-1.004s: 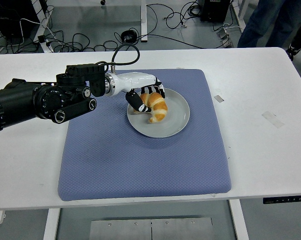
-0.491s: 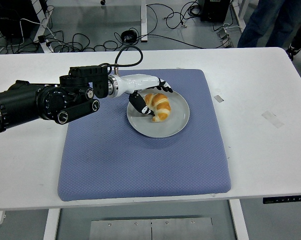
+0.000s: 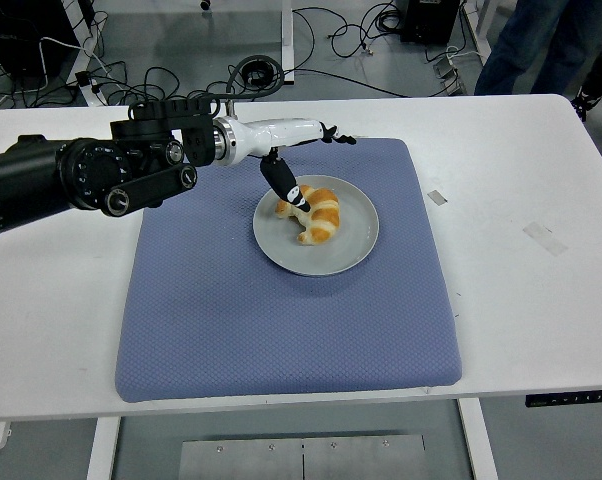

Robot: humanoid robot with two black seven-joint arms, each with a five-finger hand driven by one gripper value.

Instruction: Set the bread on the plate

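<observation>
A golden croissant [image 3: 315, 210] lies on the grey plate [image 3: 353, 246], which stands on the blue mat. My left hand [image 3: 306, 155] hovers just behind and above the plate's far-left rim, fingers spread and holding nothing. Its thumb [image 3: 284, 184] points down toward the croissant's left end, and the other fingers [image 3: 336, 135] stretch out to the right over the mat. The black left arm comes in from the left edge. My right arm is out of view.
The blue mat [image 3: 281, 320] covers the middle of the white table [image 3: 541, 300]. Small tape marks [image 3: 546, 238] lie on the table at the right. A person's legs [image 3: 541, 40] stand beyond the far right corner. Cables cover the floor behind.
My left hand let go of the croissant, opened its fingers and rose back and away from the plate. The croissant stays on the plate.
</observation>
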